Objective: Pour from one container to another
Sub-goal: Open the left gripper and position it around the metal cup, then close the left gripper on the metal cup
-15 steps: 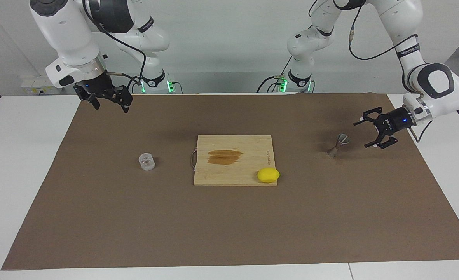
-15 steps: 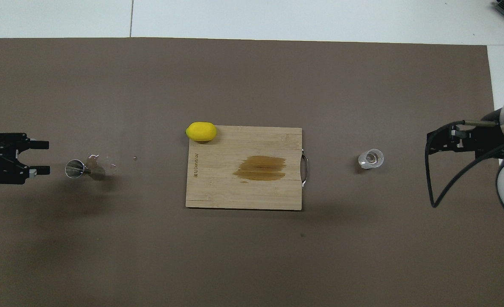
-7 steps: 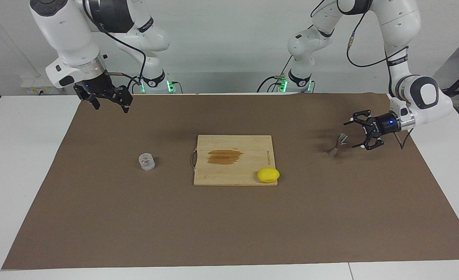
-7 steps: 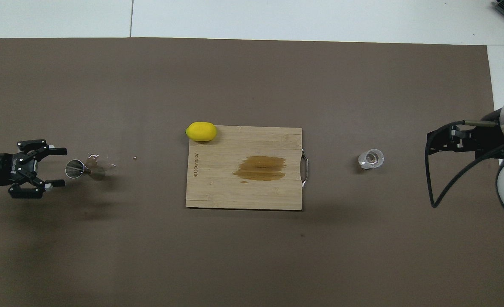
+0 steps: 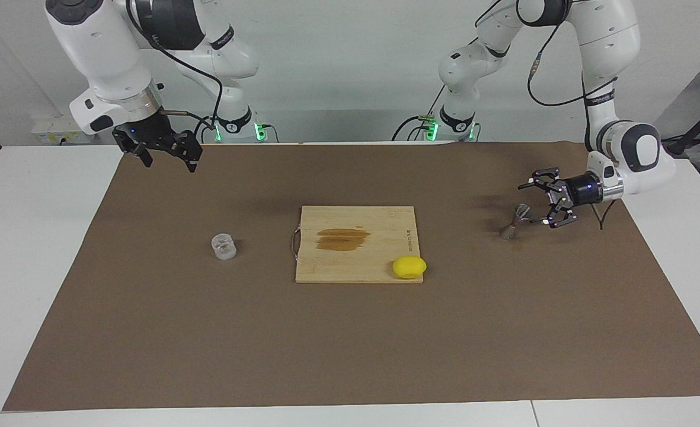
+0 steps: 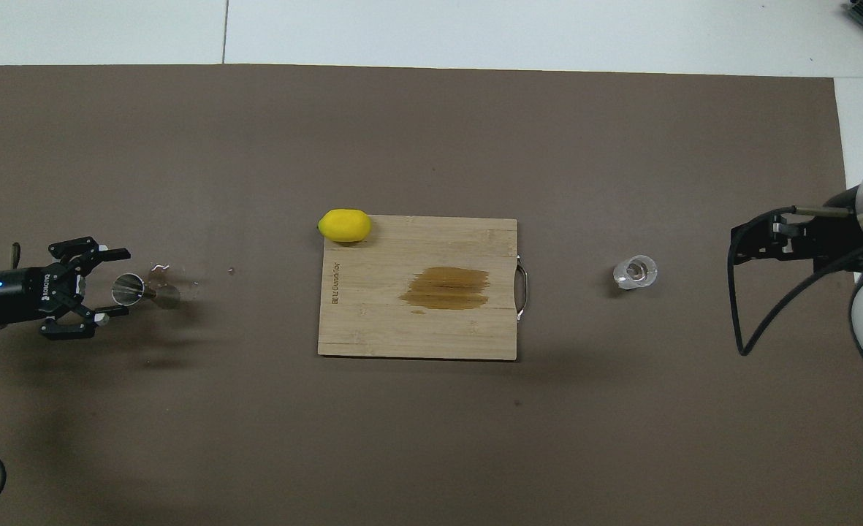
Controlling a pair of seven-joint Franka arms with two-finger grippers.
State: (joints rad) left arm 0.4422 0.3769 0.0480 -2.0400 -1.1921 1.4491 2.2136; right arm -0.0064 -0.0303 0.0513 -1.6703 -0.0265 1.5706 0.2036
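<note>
Jigger (image 5: 514,222) stands on the brown mat toward the left arm's end of the worktop, well apart from the glass cup (image 5: 224,246), which sits toward the right arm's end with the cutting board (image 5: 355,225) and a lemon (image 5: 409,267) between them. Left claw (image 5: 544,201) is low and level with the jigger's upper cone, its fingers spread wide and empty, one tip just beside the rim; whether it touches cannot be told. Right claw (image 5: 166,155) hangs released and empty above the middle of the mat's right side, waiting. Principal risk: the jigger is tall, narrow-waisted and light, so a fingertip that meets the cone before the claw is centred would likely tip or skate it. A grip on the sloped cone may also squeeze it out. Small wet marks (image 6: 175,274) lie on the mat beside it, which may lessen its footing.
</note>
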